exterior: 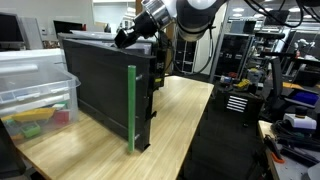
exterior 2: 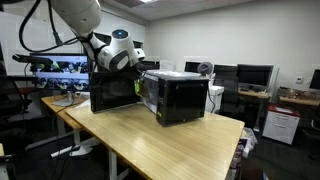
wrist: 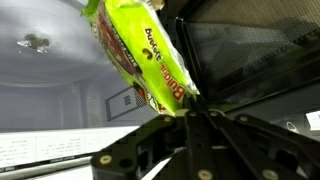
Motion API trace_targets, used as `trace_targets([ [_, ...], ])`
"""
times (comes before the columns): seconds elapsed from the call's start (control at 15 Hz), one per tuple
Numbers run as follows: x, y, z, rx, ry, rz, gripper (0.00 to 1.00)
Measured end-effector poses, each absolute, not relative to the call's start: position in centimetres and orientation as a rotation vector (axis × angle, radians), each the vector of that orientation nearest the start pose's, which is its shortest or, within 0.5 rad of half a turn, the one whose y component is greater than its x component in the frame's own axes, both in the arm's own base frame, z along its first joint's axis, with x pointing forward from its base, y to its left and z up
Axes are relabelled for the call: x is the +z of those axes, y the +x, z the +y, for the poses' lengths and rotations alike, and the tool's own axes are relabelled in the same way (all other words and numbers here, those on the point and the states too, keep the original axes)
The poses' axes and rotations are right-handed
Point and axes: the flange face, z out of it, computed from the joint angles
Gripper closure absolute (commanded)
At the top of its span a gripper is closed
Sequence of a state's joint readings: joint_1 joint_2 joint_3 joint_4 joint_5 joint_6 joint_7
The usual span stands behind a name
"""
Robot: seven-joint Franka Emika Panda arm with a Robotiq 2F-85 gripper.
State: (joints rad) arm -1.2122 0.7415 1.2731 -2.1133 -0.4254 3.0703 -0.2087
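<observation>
Gripper: the gripper [wrist: 186, 112] is clenching its two dark fingers on the upper end of a snack packet [wrist: 140, 55]. The wrist view is showing the jaws pressed together on the wrapper.
Held thing: the snack packet is bright green with brown and red print. It is hanging tilted below the fingers and reaching toward the top edge of the wrist view.
Where the packet is: it is hanging just in front of the open cavity of a microwave [exterior 2: 182, 98], with the pale grey inner wall [wrist: 60, 90] behind it. It is not touching the cavity floor as far as the wrist view is showing. In exterior view 1 the packet is hidden, but in exterior view 2 it is showing at the oven's mouth.
Arm: in both exterior views the gripper [exterior: 127, 38] [exterior 2: 118, 62] is reaching in at the upper part of the oven's mouth, between the body and the door.
Door: the dark microwave door [exterior 2: 112, 92] is standing swung wide open. Its mesh window [wrist: 260, 60] is showing to the right of the packet.
Table: the microwave is sitting on a wooden table [exterior 2: 170, 145], back from its near edge.
Nearby: a clear plastic bin [exterior: 35, 85] with coloured pieces is sitting at the table's corner just beside the door.
</observation>
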Motion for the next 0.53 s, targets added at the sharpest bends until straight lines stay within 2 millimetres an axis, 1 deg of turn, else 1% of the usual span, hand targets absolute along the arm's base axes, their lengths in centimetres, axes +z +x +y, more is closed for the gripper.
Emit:
trace_targets([
  [0.27,37.7,61.9,-1.8,-1.125,-2.483,-0.385,1.0],
  [0.33,37.5,61.9,-1.6,-1.118,-2.481,-0.39,1.0],
  [0.47,37.1,61.5,-0.6,-1.1,-2.474,-0.414,1.0],
  [0.53,37.4,60.8,1.5,-1.082,-2.457,-0.479,1.0],
])
